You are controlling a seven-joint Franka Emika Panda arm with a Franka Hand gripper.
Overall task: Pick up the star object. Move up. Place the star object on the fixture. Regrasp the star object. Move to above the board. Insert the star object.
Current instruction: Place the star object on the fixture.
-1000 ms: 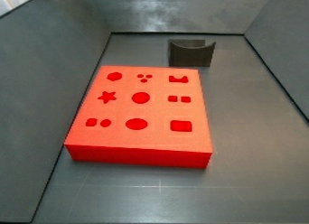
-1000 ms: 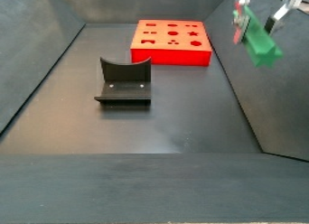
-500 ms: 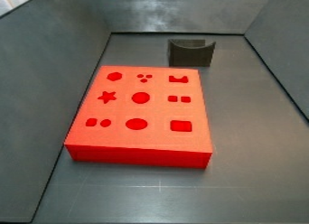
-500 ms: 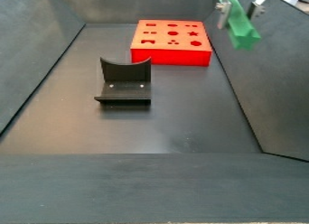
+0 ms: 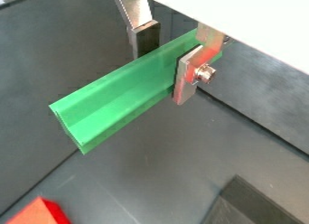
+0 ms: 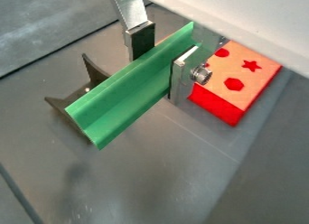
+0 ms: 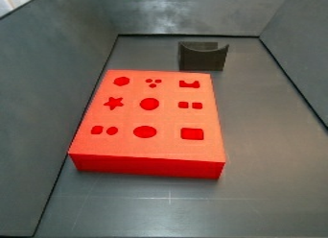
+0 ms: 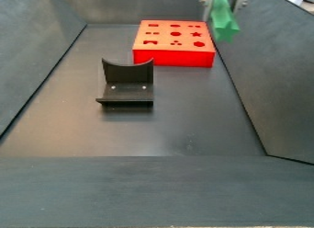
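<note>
Star object: long slim green ridged peg, clamped crosswise between the silver fingers of the hand, held aloft near the red board, fixture on the counter below.

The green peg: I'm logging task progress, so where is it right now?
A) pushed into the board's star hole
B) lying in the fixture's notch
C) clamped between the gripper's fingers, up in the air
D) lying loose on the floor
C: in both wrist views the gripper has its silver fingers shut on the green peg, above the empty fixture and the red board.
</note>
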